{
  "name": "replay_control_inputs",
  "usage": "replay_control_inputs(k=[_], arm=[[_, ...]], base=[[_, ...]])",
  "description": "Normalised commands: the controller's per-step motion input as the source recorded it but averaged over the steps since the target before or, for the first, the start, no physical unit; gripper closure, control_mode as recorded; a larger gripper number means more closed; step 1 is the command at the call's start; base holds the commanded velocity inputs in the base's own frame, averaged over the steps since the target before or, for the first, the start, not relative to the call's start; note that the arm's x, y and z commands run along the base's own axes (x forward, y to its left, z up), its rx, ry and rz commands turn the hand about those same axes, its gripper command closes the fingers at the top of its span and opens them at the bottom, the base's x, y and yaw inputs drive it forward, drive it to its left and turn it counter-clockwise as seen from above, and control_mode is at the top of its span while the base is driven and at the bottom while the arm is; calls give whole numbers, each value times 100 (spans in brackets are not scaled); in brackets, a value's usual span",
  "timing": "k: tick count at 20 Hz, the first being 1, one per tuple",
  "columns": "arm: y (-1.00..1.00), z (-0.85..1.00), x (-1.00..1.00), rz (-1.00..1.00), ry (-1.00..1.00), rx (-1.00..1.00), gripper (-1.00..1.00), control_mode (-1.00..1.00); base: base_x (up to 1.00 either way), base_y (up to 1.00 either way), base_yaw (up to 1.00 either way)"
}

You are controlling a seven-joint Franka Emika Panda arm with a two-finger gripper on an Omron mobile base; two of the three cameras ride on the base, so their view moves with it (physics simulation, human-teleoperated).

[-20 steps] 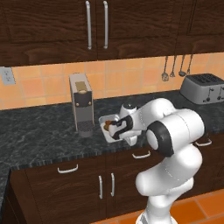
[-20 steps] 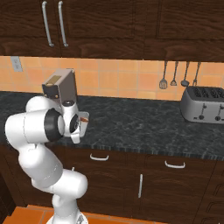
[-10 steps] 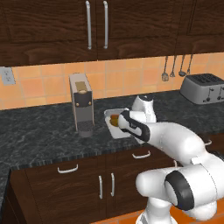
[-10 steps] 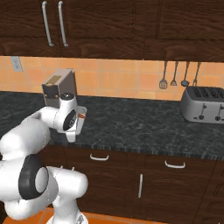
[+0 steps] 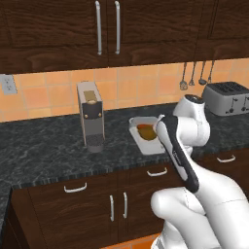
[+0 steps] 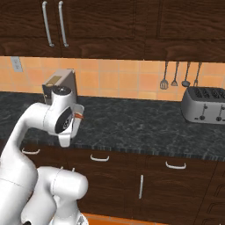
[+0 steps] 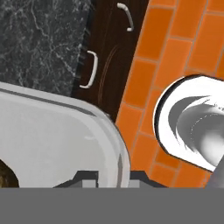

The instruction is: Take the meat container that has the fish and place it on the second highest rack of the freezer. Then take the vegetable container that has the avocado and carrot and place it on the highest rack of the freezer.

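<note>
My gripper is shut on the rim of the white vegetable container, which I hold in the air over the counter's front edge. In the left base view the container hangs beside my forearm, with the brownish avocado inside. From the right, a bit of the orange carrot sticks out past my wrist. A dark corner of the avocado lies low on the left in the hand view. The fish, its container and the freezer are out of view.
A grey coffee machine stands on the dark stone counter to the left of the container. A toaster sits at the right end, under hanging utensils. Wall cabinets hang above, and orange floor tiles lie below.
My arm has unfolded and swung its elbow down toward the camera. The container has risen and shifted a little to the right with the hand. The kitchen background has stayed put.
</note>
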Motion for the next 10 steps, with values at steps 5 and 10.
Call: replay_control_inputs(k=[5, 10], arm=[[-7, 100, -100, 0, 3, -6, 100, -100], [0, 100, -72, 0, 13, -6, 100, -100]], base=[[0, 0, 0], [0, 0, 0]])
